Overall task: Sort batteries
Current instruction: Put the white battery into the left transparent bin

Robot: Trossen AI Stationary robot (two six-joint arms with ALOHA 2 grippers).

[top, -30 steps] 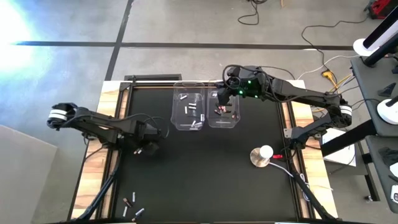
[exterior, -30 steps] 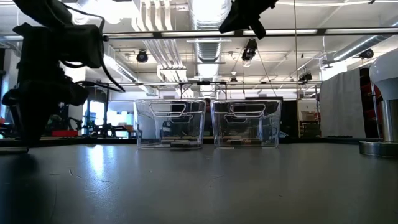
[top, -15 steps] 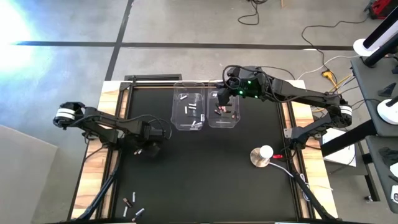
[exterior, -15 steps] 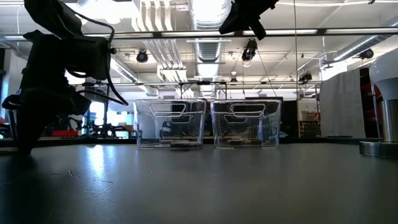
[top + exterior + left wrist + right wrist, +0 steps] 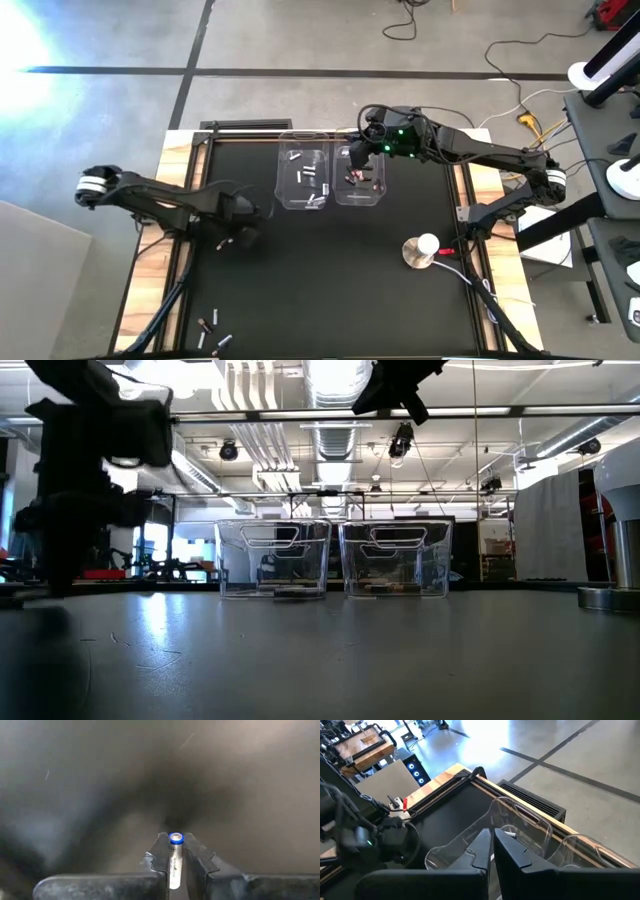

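The slim silvery-white cylindrical battery (image 5: 174,865) was pinched only narrowly by the left gripper (image 5: 172,851) over the table's left side, so slippage in transit was judged possible, while the empty right gripper (image 5: 492,851), pressed together, was held above the clear plastic bins (image 5: 303,178).

Both arms are matte black, built of slim tubular links joined by chunkier rounded joints. The left arm (image 5: 160,205) carries a white band with dark stripes around the joint at its 9 o'clock end, and thin black cables loop loosely along its links. The right arm (image 5: 470,155) has a similar white striped collar near 3 o'clock, and small green lights glow on the housing close to its wrist. The left claw (image 5: 175,862) has two dark fingers (image 5: 157,860) with stepped, notched outer edges tapering to blunt tips. The right claw (image 5: 491,851) has flat, angular black fingers (image 5: 481,849) with bevelled faces, set on a broad dark bar.
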